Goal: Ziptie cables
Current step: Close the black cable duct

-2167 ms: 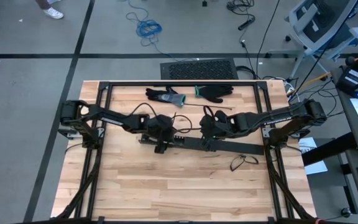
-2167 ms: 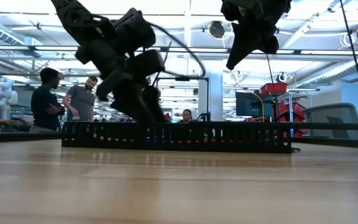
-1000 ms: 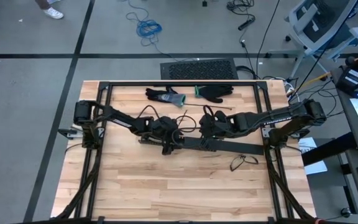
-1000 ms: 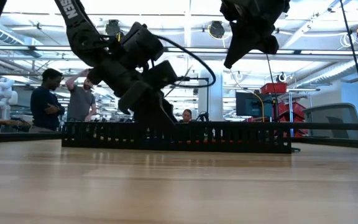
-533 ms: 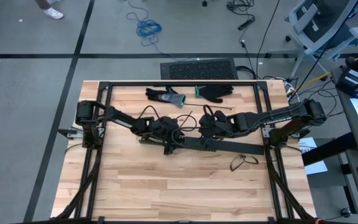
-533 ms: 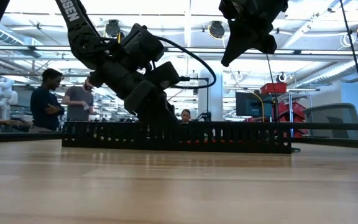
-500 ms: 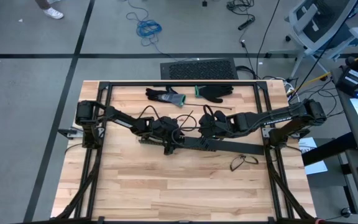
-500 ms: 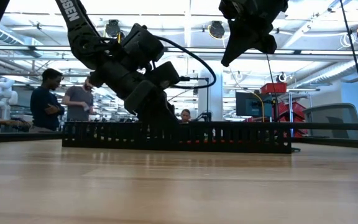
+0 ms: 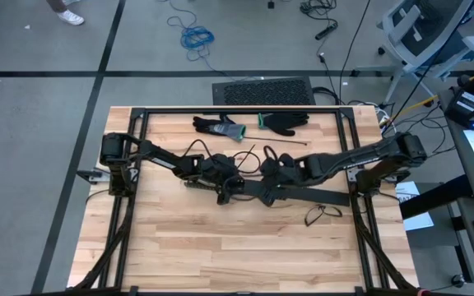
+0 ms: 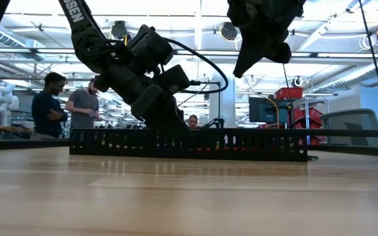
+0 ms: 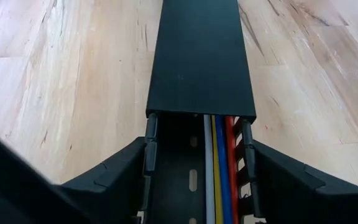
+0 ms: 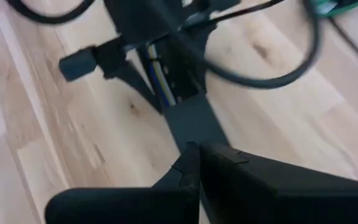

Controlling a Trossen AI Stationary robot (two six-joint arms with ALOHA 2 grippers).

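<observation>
A long black slotted duct [image 9: 311,196] lies across the middle of the table. A flat lid [image 11: 201,62] covers the part of it toward the table's right. The cables [image 11: 219,174], white, yellow, blue and red, run along the open trough. My left gripper [image 11: 197,155] straddles the open part just short of the lid's end, also seen from above [image 9: 230,191]. My right gripper [image 12: 194,149] is shut and hangs clear above the lid [image 12: 191,121], close to the left one [image 10: 238,69]. My left gripper has the duct's two slotted side walls [image 11: 149,134] between its fingers, one finger [image 11: 126,171] outside each wall, next to the lid's end. It slants down from the table's left, its fingers lying along the duct. The duct lies flat on the table.
Two dark gloves [image 9: 220,127] [image 9: 286,122] lie near the far edge, with a thin black zip tie [image 9: 290,145] in front of them. A pair of glasses [image 9: 323,214] lies near the duct's right end. A black frame [image 9: 220,111] rings the table. People [image 10: 51,105] stand beyond it.
My right gripper has drifted a little down and toward the near edge, staying shut above the lid; this uncovers more of the zip tie behind it. My left gripper has moved a little along the duct toward the table's right and partly closed.
</observation>
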